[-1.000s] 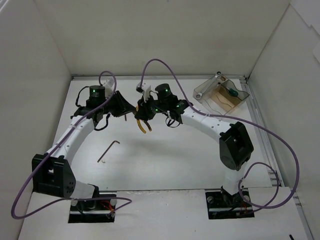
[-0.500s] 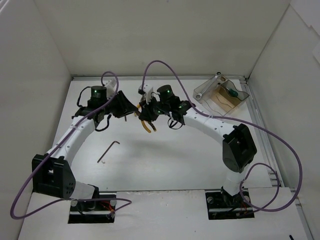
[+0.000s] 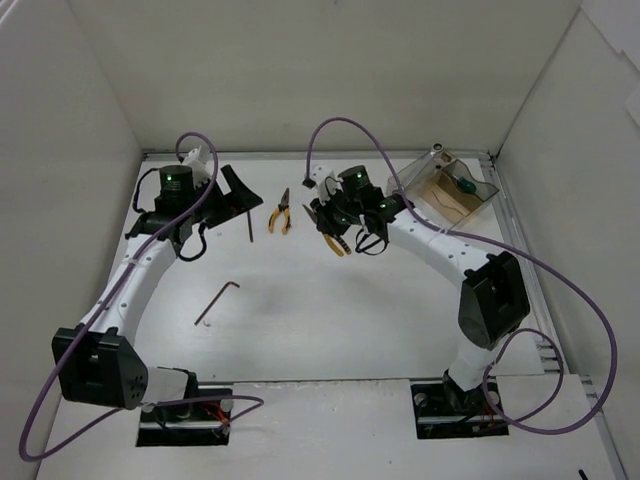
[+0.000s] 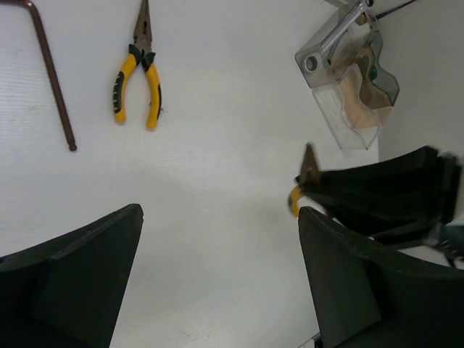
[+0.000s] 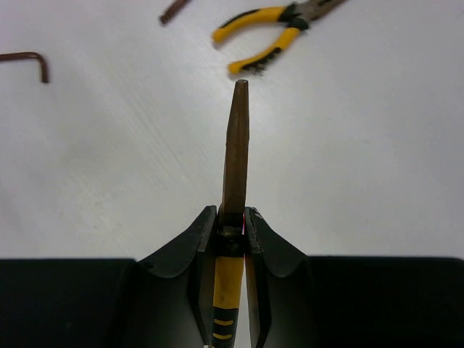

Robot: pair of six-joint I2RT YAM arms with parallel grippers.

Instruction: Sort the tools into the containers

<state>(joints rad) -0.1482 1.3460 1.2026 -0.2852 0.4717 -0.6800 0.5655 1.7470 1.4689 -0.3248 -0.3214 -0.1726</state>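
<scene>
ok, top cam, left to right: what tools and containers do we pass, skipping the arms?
Near hex key → far hex key → pliers on the table → yellow-handled tool held in the right gripper → box.

Soft, even overhead light washes the white bench (image 3: 330, 320), leaving faint shadows under both arms (image 3: 140, 280); in the left wrist view the right end effector (image 4: 217, 212) looms dark and blurred.

Yellow-handled pliers (image 4: 142, 56) beside a hex key (image 4: 51, 72)
</scene>
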